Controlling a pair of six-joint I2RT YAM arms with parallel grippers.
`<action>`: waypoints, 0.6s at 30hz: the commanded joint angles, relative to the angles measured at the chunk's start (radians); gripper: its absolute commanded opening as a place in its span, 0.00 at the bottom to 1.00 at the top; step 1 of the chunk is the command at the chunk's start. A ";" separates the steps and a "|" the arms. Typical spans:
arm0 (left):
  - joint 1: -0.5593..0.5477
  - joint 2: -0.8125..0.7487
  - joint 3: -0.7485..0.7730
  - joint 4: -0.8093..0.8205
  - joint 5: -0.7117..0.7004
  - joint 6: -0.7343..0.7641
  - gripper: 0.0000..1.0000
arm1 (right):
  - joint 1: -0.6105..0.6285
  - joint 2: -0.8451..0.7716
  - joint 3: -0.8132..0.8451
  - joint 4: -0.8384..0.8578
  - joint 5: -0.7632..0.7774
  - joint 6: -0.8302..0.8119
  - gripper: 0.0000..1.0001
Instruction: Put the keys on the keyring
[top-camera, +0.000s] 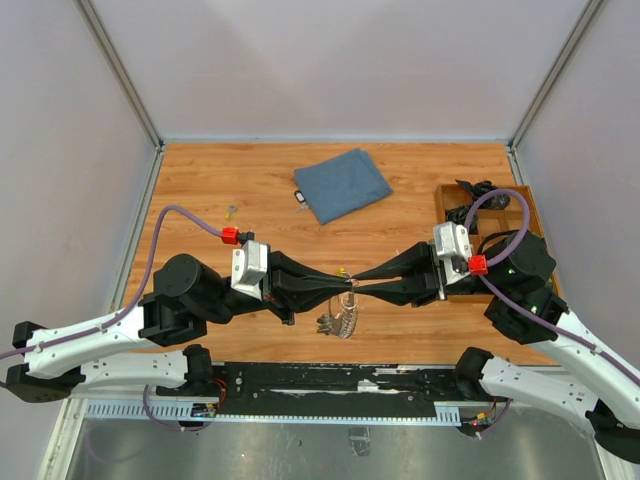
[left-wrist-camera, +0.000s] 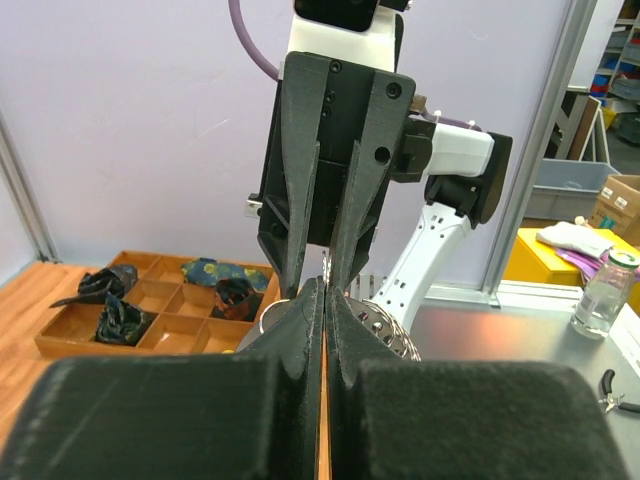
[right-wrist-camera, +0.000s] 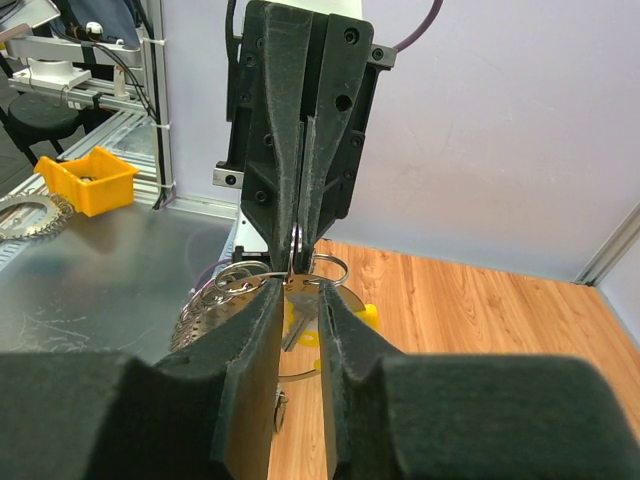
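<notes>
The left hand (left-wrist-camera: 323, 300) is seen pressed together, its tips pinching the thin wire of the keyring (top-camera: 346, 318). The keyring is hung just below the point where both hands meet, at the centre of the overhead view. The right hand (right-wrist-camera: 300, 300) is held slightly apart around the keyring's wire; whether this hand grips it cannot be told. A small key (top-camera: 300, 197) is seen on the surface (top-camera: 200, 180) just beside the blue cloth (top-camera: 342, 184), upper centre.
</notes>
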 joint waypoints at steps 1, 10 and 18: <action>0.000 0.007 0.024 0.034 -0.003 0.009 0.00 | 0.020 0.001 0.028 0.019 -0.027 -0.005 0.22; 0.001 0.001 0.035 0.011 -0.012 0.021 0.01 | 0.020 -0.019 0.025 0.008 -0.017 -0.028 0.25; 0.000 0.006 0.053 -0.012 -0.003 0.030 0.01 | 0.020 -0.025 0.037 -0.004 -0.004 -0.044 0.24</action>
